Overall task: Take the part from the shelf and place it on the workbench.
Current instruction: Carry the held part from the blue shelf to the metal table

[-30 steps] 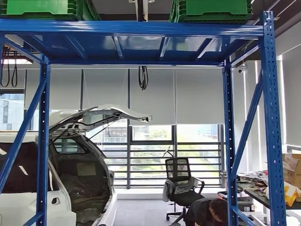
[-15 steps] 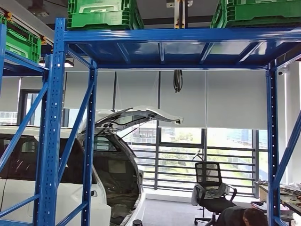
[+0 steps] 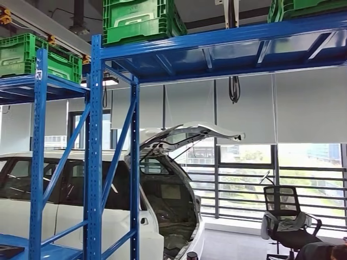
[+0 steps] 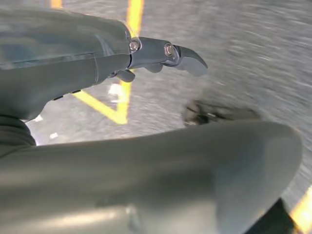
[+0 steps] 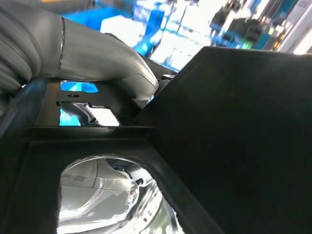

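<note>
In the right wrist view my right hand (image 5: 107,56) grips a black part (image 5: 239,136). Its grey thumb lies over the part's edge. The part is a dark angular housing with a shiny clear lens (image 5: 107,195) set into it, and it hides most of the fingers. Behind it the blue shelf and bright windows are blurred. My left hand (image 4: 92,73) hangs over a grey floor with yellow lines (image 4: 121,97). Its dark fingers (image 4: 165,51) are stretched out and hold nothing.
A blue steel rack (image 3: 95,162) stands ahead on the left with green crates (image 3: 137,19) on its top level. Behind it is a white car (image 3: 122,189) with its tailgate raised. An office chair (image 3: 286,216) and a crouching person (image 3: 323,252) are at the lower right.
The whole head view has slid to the right, so the camera has turned left. A second rack with green crates has come in on the left, and the cluttered table on the right has left the view.
</note>
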